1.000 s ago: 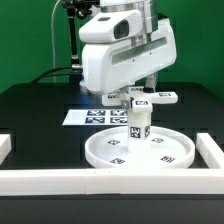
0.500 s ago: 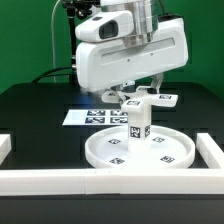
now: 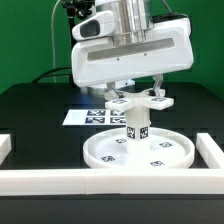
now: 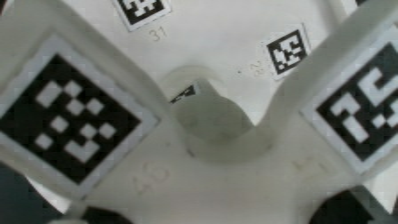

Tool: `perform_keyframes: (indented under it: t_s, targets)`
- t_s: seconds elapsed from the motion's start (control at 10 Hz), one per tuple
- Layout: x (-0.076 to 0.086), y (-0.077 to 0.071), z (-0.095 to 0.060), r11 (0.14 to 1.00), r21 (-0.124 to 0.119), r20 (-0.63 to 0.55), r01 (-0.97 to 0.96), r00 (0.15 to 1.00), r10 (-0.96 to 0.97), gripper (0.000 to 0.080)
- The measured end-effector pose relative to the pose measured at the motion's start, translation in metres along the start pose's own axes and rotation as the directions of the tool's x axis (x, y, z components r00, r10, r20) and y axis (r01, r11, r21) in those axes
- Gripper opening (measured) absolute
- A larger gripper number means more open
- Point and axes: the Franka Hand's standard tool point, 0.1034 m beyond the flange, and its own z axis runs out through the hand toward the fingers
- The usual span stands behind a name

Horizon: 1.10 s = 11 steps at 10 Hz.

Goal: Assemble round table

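Centrally in the exterior view, a white Panda arm hangs over a black table [image 3: 40, 105]. Its gripper [image 3: 137, 96] sits low, w/ the flat cross piece [image 3: 139, 101] at its tips, held level just above the post [image 3: 137, 128]. Jaws look about half open on the cross's middle, tho the contact itself is hidden by the gripper body. Can't tell if cross touches post top or hovers just clear.

Post stands upright at the hub of the big rimmed disc [image 3: 165, 158], which lies flat on the table, near the front. Disc carries several square tags. Marker board [image 3: 92, 116] lies flat behind the disc, toward the exterior view's left. White rails [image 3: 40, 179] border the front and sides.

Wrist view, close up: cross arms [image 4: 80, 105] fan out w/ large tags, round post top [image 4: 217, 120] seen between them, blurred. Dark fingertips [image 4: 107, 216] partly visible at frame edge.
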Motion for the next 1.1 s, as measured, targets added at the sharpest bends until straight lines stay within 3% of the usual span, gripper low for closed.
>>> perform_keyframes:
  t_s: [0.4,0.9,1.1]
  targets:
    - [0.0046,-0.004,-0.0007,0.943,0.026,-0.017,-0.331,0.943,0.331,0.0455]
    - [0.0071,-0.0095,-0.001,0.824,0.038,-0.012,-0.566,0.824,0.566,0.0455]
    - [0.009,-0.0087,-0.0016,0.705,0.079,-0.042,-0.705,0.704,0.709,0.0455]
